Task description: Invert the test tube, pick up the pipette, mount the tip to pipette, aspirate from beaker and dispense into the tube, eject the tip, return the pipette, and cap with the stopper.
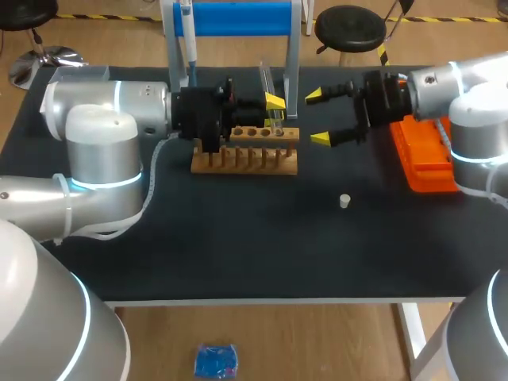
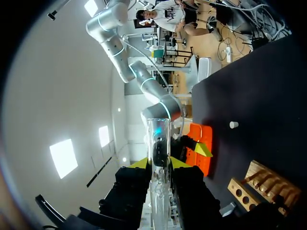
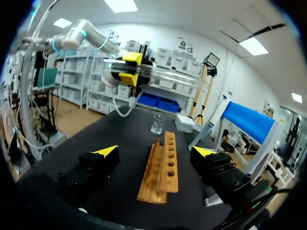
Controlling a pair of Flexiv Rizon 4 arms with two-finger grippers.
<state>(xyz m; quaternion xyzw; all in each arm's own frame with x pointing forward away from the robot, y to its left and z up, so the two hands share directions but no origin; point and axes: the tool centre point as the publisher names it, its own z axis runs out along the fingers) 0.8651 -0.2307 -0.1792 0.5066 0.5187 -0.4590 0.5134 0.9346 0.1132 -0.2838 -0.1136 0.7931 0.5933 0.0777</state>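
Rotate test tube (image 3: 172,76), near level in clamped left claw (image 2: 158,163), slowly above rack (image 1: 246,159); leave right claw (image 1: 319,117) apart.

Room to pass in front of rack (image 1: 246,159); only stopper (image 1: 344,201) there. Left gripper (image 1: 274,107) with tube (image 1: 267,79) blocks above rack, stand (image 1: 292,48) behind, right gripper (image 1: 317,117) and tip box (image 1: 425,163) beside.

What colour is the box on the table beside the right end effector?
The box is orange, seen best in the head view.
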